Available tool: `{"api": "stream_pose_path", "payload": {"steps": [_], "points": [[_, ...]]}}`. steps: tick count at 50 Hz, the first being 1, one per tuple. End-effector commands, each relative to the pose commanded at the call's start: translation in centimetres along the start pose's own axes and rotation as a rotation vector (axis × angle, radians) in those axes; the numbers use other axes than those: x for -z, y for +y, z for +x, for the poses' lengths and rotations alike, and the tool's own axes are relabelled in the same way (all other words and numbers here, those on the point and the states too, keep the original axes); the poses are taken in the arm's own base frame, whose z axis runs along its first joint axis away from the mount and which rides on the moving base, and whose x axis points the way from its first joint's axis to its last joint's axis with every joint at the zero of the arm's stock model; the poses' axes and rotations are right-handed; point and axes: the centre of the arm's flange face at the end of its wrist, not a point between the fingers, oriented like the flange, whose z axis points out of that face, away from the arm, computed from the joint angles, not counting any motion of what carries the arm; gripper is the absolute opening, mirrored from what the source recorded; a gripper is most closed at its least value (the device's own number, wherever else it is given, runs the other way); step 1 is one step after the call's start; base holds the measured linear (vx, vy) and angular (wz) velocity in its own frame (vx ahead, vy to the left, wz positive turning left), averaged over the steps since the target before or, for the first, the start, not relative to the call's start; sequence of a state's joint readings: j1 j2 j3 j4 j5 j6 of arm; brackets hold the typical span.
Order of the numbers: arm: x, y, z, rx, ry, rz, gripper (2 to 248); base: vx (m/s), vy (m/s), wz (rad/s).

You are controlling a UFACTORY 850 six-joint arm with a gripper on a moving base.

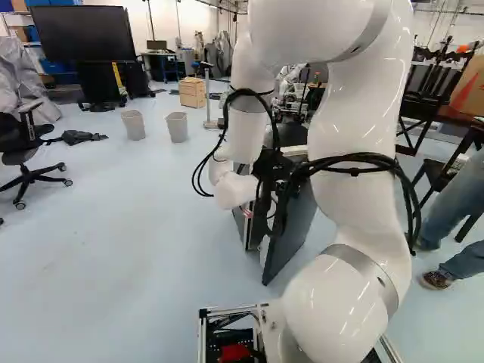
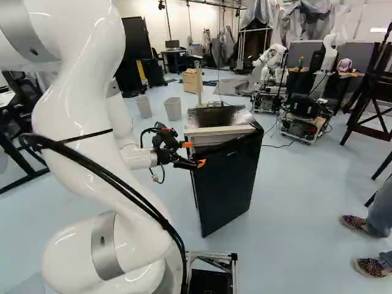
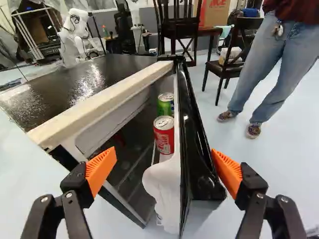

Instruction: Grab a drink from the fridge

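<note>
Gripper (image 2: 193,154): fingers spread wide, both orange pads apart, no can between them. I hold my tool just off the near edge of the fridge (image 3: 75,89), tips pointing ahead into the opening.

Fridge door (image 3: 192,119): ajar, the gap widening toward my tool. Its near end stands between my 2 fingers, closer to the door-side finger; contact with that pad I cannot tell. The other finger is on the cabinet side, by the fridge's near corner.

Targets: 2 cans seen, both upright on the inner side of the door, ahead of my fingertips and between their lines. Red can (image 3: 164,135) is the nearer, with its top exposed. Green can (image 3: 165,103) stands just behind it, farther from my tool, partly hidden. Neither touches my pads. A white molded door liner (image 3: 167,189) lies nearer my tool than the cans.

Surroundings: well ahead of my tool, beyond the fridge, stands another robot (image 2: 269,64); 2 waste bins (image 2: 173,109) are off to the side. A wooden chair (image 3: 175,25) is beyond the door.
</note>
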State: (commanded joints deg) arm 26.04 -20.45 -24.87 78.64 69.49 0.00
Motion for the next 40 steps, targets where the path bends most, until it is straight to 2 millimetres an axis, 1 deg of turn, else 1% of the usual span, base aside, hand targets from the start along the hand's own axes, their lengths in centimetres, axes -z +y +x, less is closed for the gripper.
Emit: {"api": "stream_pose_path", "payload": {"steps": [40], "points": [[1.3,8.0,0.2,0.036,-0.011,-0.104,247,0.0,0.0,0.0]]}}
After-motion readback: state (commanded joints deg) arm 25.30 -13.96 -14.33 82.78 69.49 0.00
